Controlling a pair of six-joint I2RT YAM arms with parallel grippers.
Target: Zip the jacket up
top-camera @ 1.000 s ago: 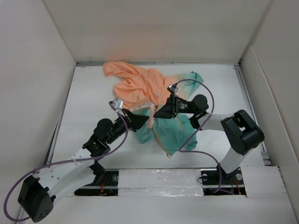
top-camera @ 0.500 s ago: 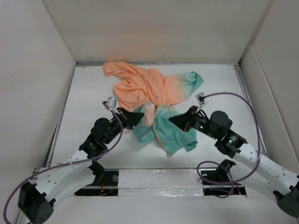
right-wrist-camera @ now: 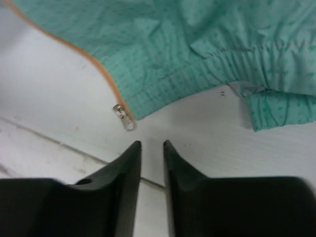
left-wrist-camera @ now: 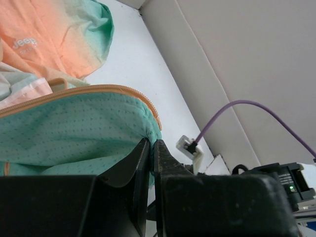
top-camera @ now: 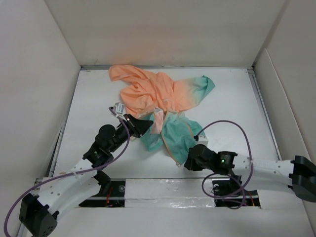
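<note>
The thin, soft jacket (top-camera: 163, 96), peach-orange fading to teal-green, lies crumpled on the white bench (top-camera: 98, 98) with its teal hem turned toward the arm bases. The small silver metal zipper pull (right-wrist-camera: 124, 117) hangs at the near corner of that hem, at the bottom end of the orange zipper line (right-wrist-camera: 74, 49). Everything turns on this pull. In the right wrist view it sits just beyond the right end effector (right-wrist-camera: 152, 144), a little to the left of the gap between the fingertips and not touching either finger. From the pull, the zipper line runs diagonally away from the fingers, so its long axis crosses the finger line at a slant. The right end effector stands slightly parted with nothing between its fingers. Its arm lies low and stretched along the near edge of the bench, pointing in at the pull from the right. It is by far the nearer arm. The left end effector (left-wrist-camera: 152, 143) is closed, apparently pinching teal fabric on the far left side of the pull, its arm reaching in diagonally. The next move probably calls for a small leftward shift to bracket the pull.
</note>
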